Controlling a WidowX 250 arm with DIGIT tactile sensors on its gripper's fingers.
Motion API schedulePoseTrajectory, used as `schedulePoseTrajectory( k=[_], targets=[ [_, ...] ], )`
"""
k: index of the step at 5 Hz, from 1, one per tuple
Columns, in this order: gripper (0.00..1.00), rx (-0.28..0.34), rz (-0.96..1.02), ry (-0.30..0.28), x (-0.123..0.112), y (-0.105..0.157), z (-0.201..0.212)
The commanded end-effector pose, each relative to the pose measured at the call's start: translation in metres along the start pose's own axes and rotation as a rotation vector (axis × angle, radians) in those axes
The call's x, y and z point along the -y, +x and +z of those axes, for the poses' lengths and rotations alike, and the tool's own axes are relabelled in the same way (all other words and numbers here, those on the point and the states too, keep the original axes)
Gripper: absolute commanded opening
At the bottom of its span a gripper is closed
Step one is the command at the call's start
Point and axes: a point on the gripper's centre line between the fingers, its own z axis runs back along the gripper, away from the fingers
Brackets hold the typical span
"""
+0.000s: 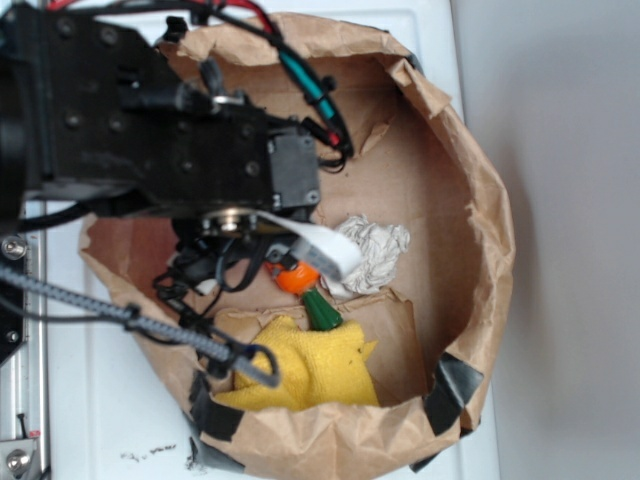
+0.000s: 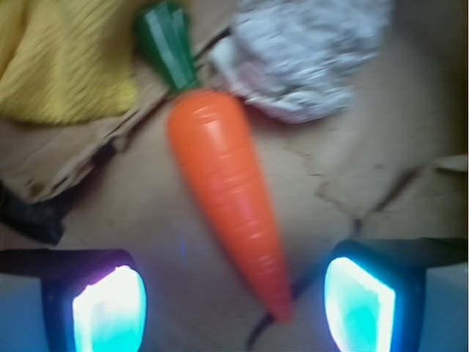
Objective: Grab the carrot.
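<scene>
From where I stand, the arm (image 1: 150, 120) reaches in from the left over a brown paper bag (image 1: 470, 200) rolled down into a shallow bowl on the white tabletop (image 1: 90, 420). The tool (image 2: 234, 301) hangs with its two pads spread wide, gripping nothing, one pad (image 2: 110, 312) on the left and the other to the right, the thin tip of the carrot (image 2: 227, 198) lying on the bag floor between them. I'd say this is the approach step: the tool is lined up over the tip but not yet around the body. The next move calls, I think, for going forward towards the thicker middle, lowering, then closing.

The carrot is glossy, bright orange and tapered, with faint ridges and a short dark green cap. It lies slanted, the cap pointing up and left in the wrist view. A yellow cloth (image 2: 66, 66) sits just left of the cap; a crumpled white paper ball (image 2: 308, 51) sits just right of it.
</scene>
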Motion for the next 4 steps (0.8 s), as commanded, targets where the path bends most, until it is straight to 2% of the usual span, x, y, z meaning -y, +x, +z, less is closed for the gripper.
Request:
schedulePoseTrajectory(
  k=[1, 2, 3, 4],
  targets=[
    [1.0, 0.083, -0.005, 0.02, 0.006, 0.018, -0.002],
    [1.0, 0.054, 0.002, 0.042, 0.012, 0.025, -0.023],
    [1.0, 0.007, 0.0, 0.014, 0.007, 0.036, -0.033],
    [0.96, -0.022, 0.026, 0.031, -0.002, 0.054, -0.038]
  ],
)
